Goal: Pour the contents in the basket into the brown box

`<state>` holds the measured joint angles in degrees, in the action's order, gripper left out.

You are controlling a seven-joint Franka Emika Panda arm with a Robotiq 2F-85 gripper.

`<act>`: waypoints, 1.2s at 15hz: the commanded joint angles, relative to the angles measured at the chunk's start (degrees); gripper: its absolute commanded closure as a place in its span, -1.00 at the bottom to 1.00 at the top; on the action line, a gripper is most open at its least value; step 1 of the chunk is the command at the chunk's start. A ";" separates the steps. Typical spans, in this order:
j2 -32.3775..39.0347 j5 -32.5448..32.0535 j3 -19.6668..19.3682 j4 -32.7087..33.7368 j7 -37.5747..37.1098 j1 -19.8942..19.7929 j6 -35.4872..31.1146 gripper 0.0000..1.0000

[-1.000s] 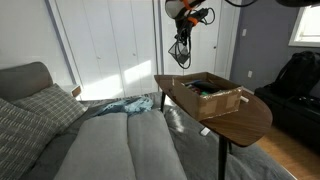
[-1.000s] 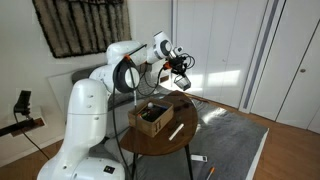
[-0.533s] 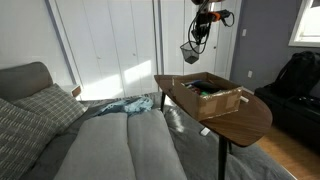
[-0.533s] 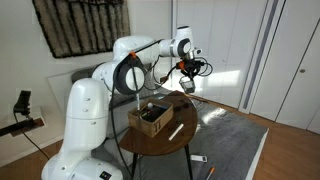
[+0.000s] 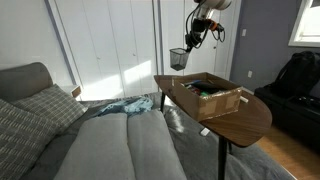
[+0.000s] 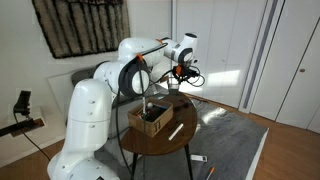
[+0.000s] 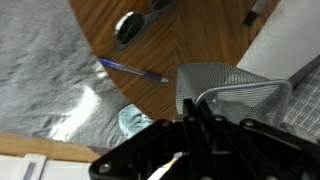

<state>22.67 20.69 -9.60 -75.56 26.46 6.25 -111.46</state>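
The basket (image 5: pixel 178 58), a small dark wire-mesh cup, hangs in the air over the table's far end, near upright. My gripper (image 5: pixel 194 38) is shut on its rim from above. In the wrist view the grey mesh (image 7: pixel 232 92) sits right in front of my closed fingers (image 7: pixel 193 128). In an exterior view the basket (image 6: pixel 175 84) is small and dark below the gripper (image 6: pixel 179 72). The brown box (image 5: pixel 211 95), a shallow tan cardboard box with open flaps and dark items inside, stands on the oval table; it also shows in an exterior view (image 6: pixel 150 118). The basket is beside the box, not over it.
The brown oval table (image 5: pixel 245 118) carries a white marker (image 5: pixel 205 130) near its front edge, also visible in an exterior view (image 6: pixel 176 131). A pen (image 7: pixel 135 70) lies on the tabletop in the wrist view. A grey sofa (image 5: pixel 60 130) and white closet doors (image 5: pixel 110 45) surround it.
The arm has swung and the wrist has turned; the basket moved a little lower and toward the box, still held in the gripper.
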 commanded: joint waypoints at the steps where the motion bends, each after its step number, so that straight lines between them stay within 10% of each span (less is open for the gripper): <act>1: 0.45 -1.96 7.52 0.20 -1.52 -4.44 0.07 0.87; 8: 4.60 -14.79 7.09 4.98 -20.71 -2.41 1.63 0.97; 18: 8.23 -11.06 11.28 6.97 -29.43 -3.15 0.23 0.97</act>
<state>29.66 9.23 0.79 -70.20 0.36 3.54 -111.24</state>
